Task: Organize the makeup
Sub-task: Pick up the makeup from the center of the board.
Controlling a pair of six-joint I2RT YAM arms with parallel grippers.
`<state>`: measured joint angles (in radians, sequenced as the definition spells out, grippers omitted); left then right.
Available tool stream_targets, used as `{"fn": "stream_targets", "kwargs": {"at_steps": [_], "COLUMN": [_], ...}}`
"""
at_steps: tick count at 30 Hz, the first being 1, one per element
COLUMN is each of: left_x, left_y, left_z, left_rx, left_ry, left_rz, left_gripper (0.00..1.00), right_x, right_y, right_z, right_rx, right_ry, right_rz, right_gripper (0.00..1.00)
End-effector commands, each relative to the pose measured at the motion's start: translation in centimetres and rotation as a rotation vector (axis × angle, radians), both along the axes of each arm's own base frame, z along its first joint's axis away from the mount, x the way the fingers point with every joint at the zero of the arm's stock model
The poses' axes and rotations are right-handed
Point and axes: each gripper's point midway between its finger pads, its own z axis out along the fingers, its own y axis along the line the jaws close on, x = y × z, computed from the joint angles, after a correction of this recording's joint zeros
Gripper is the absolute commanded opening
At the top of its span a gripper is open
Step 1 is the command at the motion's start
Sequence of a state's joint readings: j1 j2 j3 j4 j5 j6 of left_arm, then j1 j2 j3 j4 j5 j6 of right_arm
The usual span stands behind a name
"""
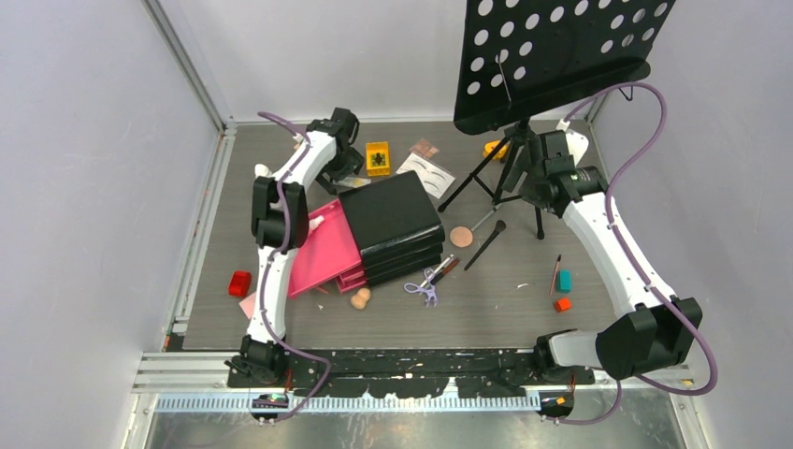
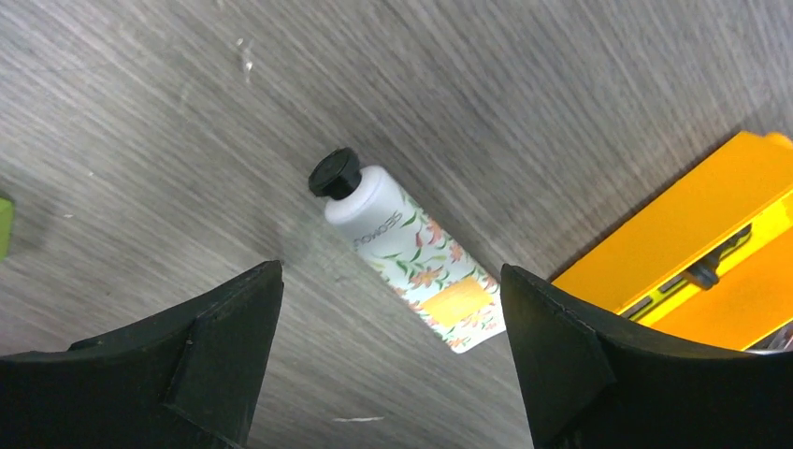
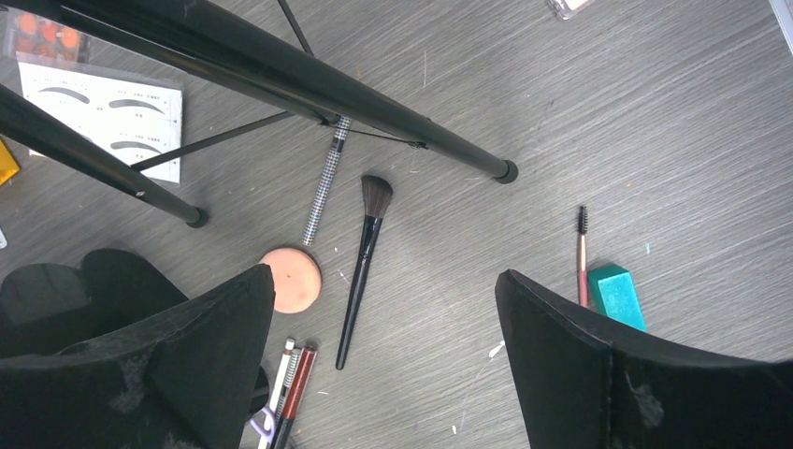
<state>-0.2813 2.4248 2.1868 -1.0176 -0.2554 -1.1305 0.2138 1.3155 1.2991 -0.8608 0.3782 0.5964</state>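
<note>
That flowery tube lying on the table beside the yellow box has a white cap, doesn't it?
Not quite: the cap is black, not white, as the left wrist view shows. The rest holds: the flowery tube lies on the table beside the yellow box.

Grey wood-grain table (image 2: 561, 94). Centre of the left wrist view: a white tube (image 2: 411, 262), black cap, orange and green flower print; a yellow box (image 2: 692, 253) at right. Right wrist view: a white card (image 3: 103, 117) with black eyebrow shapes upper left, a black-and-white checked pencil (image 3: 324, 182), a peach sponge (image 3: 292, 279), a teal block (image 3: 617, 295). Top view, centre: a black chest (image 1: 393, 215) with pink drawers.
</note>
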Motion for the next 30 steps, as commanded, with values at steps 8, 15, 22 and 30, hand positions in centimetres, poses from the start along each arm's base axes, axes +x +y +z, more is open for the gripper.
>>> {"fn": "stream_targets", "kwargs": {"at_steps": [8,15,22,30], "left_x": [0.8,0.5,2.3,4.4], "left_y": [0.9,1.0,1.0,2.0], "left_z": [-0.4,0.2,4.6,11.9], "left_rx": [0.050,0.052,0.052,0.086], "left_ry": [-0.008,-0.011,-0.114,-0.281], "left_rz": [0.106,0.080,0.013,-0.085], "left_gripper": [0.72,0.44,0.38,0.36], "right_x": [0.6,0.6,1.1,1.9], "right_y": [-0.5,-0.9,-0.8,-0.4], "right_z": [1.9,2.0,1.8,1.5], "right_rx": [-0.013,-0.020,-0.005,0.011], "right_ry": [-0.046,-0.048,-0.061,-0.066], "right_rz": [0.014,0.001,-0.001,0.010], "right_gripper": [0.92,0.92,0.91,0.90]}}
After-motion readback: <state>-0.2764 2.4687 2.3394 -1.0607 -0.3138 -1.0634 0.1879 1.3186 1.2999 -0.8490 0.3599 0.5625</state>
